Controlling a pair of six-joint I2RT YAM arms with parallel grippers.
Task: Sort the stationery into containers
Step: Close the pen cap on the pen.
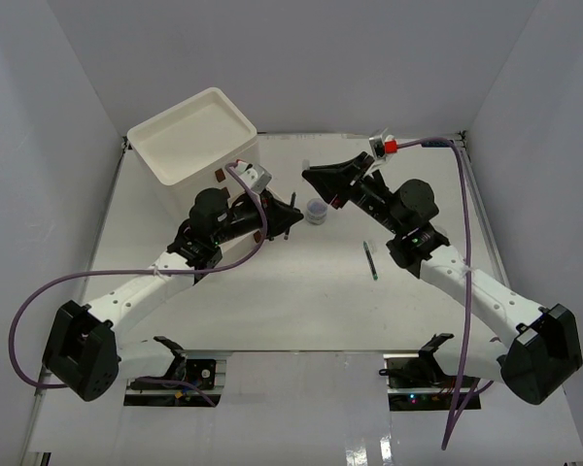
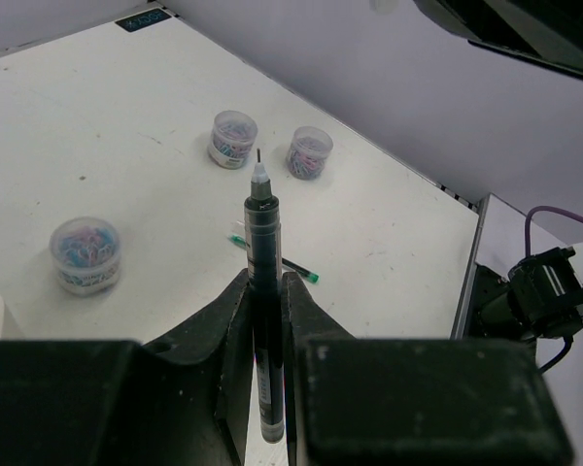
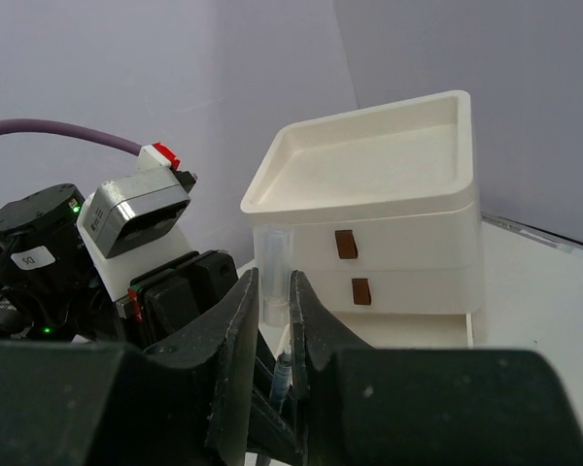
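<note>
My left gripper (image 2: 263, 277) is shut on a black pen (image 2: 262, 223), whose bare tip points up and away from the fingers. My right gripper (image 3: 275, 277) is shut on a clear pen cap (image 3: 271, 254), higher than that pen's tip (image 3: 283, 374) but off to one side. The two grippers, left (image 1: 291, 216) and right (image 1: 311, 176), meet at mid-table. The white drawer unit (image 3: 408, 233) with brown handles (image 3: 345, 245) stands behind them, at the far left (image 1: 199, 136) in the top view. Three clear jars (image 2: 233, 139) (image 2: 310, 151) (image 2: 85, 254) and a green pen (image 2: 301, 269) rest on the table.
In the top view, one jar (image 1: 317, 211) sits just below the right gripper and the green pen (image 1: 371, 260) lies to the right. Purple cables (image 1: 462, 194) loop along both arms. White walls close in the table on three sides.
</note>
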